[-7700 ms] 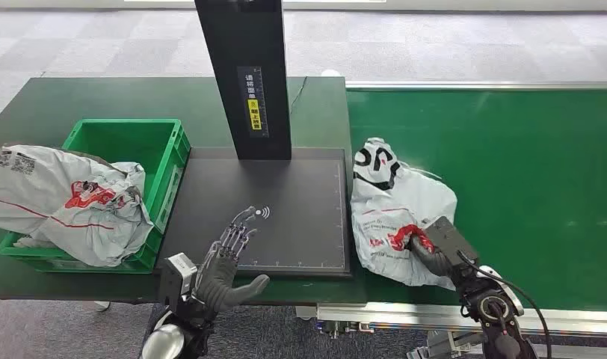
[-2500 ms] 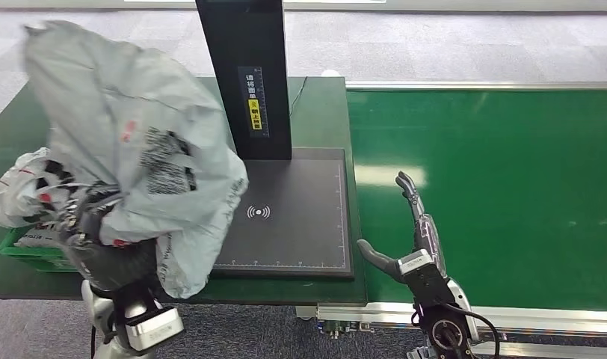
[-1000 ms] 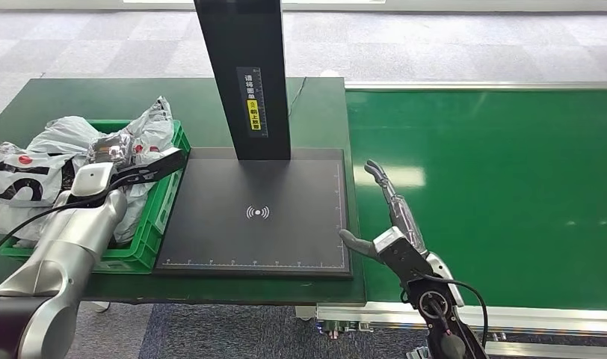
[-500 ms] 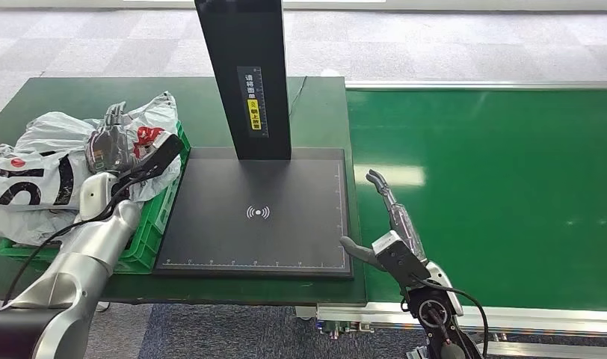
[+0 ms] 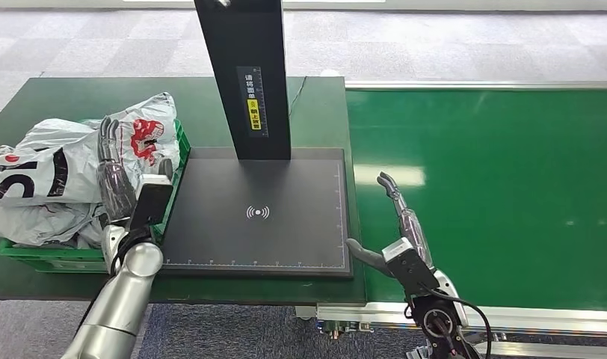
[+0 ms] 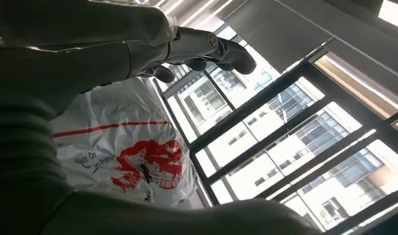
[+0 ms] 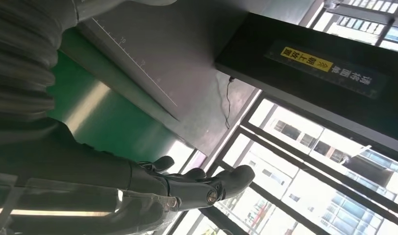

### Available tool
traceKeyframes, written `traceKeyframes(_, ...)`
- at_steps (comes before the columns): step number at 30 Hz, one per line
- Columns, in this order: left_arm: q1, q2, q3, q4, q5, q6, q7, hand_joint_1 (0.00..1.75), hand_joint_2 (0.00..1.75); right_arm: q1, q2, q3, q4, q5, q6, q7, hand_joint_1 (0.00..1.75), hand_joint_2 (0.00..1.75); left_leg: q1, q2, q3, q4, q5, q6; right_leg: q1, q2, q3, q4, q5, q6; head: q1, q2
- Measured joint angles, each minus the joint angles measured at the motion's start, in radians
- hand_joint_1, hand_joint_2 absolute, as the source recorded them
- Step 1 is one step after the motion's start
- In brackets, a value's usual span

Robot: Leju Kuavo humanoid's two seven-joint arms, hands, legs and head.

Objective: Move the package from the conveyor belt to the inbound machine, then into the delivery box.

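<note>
The white package point(image 5: 140, 134) with a red print lies on top of other bags in the green delivery box point(image 5: 170, 191) at the left; the left wrist view shows its red print point(image 6: 148, 164) close up. My left hand point(image 5: 113, 179) stands just in front of it, fingers straight and pointing up, holding nothing. My right hand point(image 5: 401, 224) is open above the near edge of the green conveyor belt point(image 5: 502, 187), beside the black inbound machine's plate point(image 5: 263, 213). The machine's black post point(image 5: 244, 75) rises behind the plate.
Another grey-white bag point(image 5: 31, 176) with black lettering fills the left part of the box and hangs over its rim. The dark green table point(image 5: 61, 97) carries the box and the machine. Grey carpet lies beyond.
My left hand has let go of the package and is higher and further left, fingers now straight. The package has settled in the box. My right hand has shifted left and risen.
</note>
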Motion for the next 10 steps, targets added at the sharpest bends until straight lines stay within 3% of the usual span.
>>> traceKeyframes(2, 0.051, -0.011, -0.028, -0.080, 0.163, -0.139, -0.037, 0.00, 0.00, 0.000, 0.000, -0.004, -0.003, -0.027, 0.005, -0.019, 0.00, 1.75, 0.000, 0.000, 0.000, 0.000, 0.000, 0.000, 0.000, 0.000, 0.000, 0.000, 0.000, 0.000, 0.000, 0.000)
traceKeyframes(6, 0.152, -0.023, -0.102, -0.214, 0.383, -0.454, -0.061, 0.00, 1.75, -0.008, 0.002, -0.011, -0.004, -0.120, 0.047, -0.052, 0.00, 1.75, 0.000, 0.000, -0.001, 0.000, 0.000, 0.000, 0.000, 0.000, 0.000, 0.000, 0.000, 0.000, 0.000, 0.000)
traceKeyframes(10, 0.210, -0.030, -0.160, -0.267, 0.485, -0.662, -0.053, 0.00, 1.75, -0.013, 0.012, -0.019, -0.001, -0.233, 0.126, -0.067, 0.00, 1.75, 0.000, 0.000, -0.001, 0.000, 0.000, 0.000, 0.000, 0.000, 0.000, 0.000, 0.000, 0.000, 0.000, 0.000)
